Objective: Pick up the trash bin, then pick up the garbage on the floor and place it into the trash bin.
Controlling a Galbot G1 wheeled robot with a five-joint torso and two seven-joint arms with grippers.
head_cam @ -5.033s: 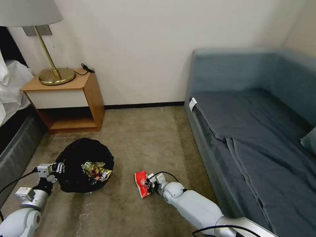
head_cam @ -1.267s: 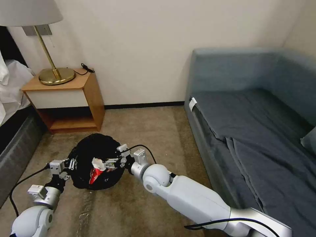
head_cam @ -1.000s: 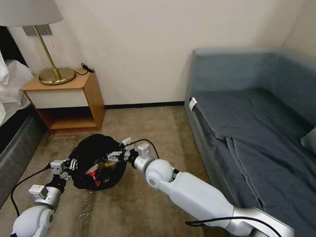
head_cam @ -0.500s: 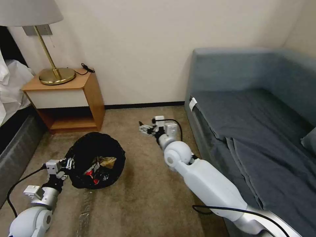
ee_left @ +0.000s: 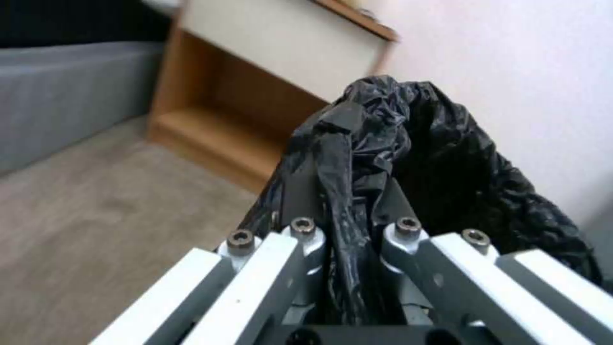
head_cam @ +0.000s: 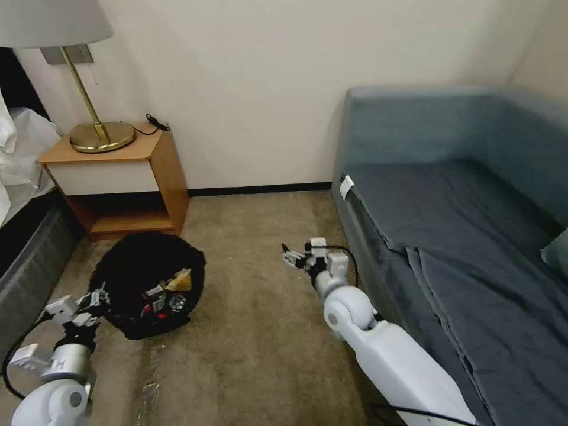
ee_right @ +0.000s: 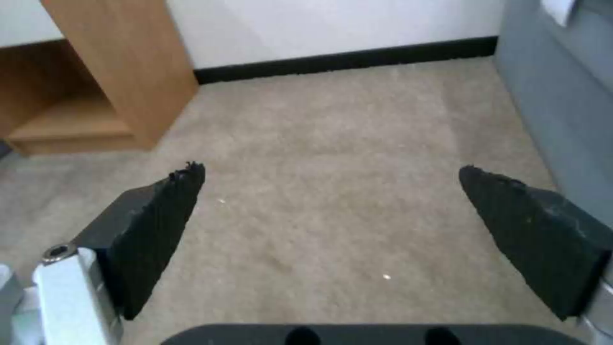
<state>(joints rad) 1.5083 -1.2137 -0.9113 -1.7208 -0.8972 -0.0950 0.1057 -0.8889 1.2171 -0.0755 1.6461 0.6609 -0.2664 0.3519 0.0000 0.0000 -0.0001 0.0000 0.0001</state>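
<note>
A wooden bedside cabinet (head_cam: 127,180) carries a brass lamp (head_cam: 94,127) with a white shade. A grey-blue upholstered sofa (head_cam: 461,236) borders the beige carpeted floor (head_cam: 260,248).

No text, brand, number or sign can be read anywhere. The wrappers inside the trash bin (head_cam: 148,284) carry print, but it is too small to make out.

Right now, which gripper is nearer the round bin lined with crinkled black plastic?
Left. The left gripper is clamped on the bin's bag rim; the right gripper hangs open over bare carpet beside the sofa.
</note>
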